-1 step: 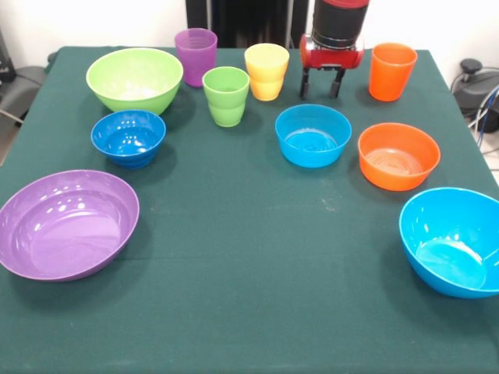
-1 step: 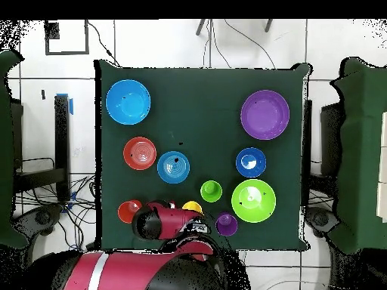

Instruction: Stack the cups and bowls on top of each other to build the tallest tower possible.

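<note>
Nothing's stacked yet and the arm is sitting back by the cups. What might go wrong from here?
1. The tool hangs open between the yellow cup and the orange cup; a sideways move could likely tip either one.
2. The green cup, yellow cup and purple cup stand close together, so grasping one may knock a neighbour.
3. The large purple bowl and large light blue bowl sit at the table's side edges; a nudge might push them off.
</note>
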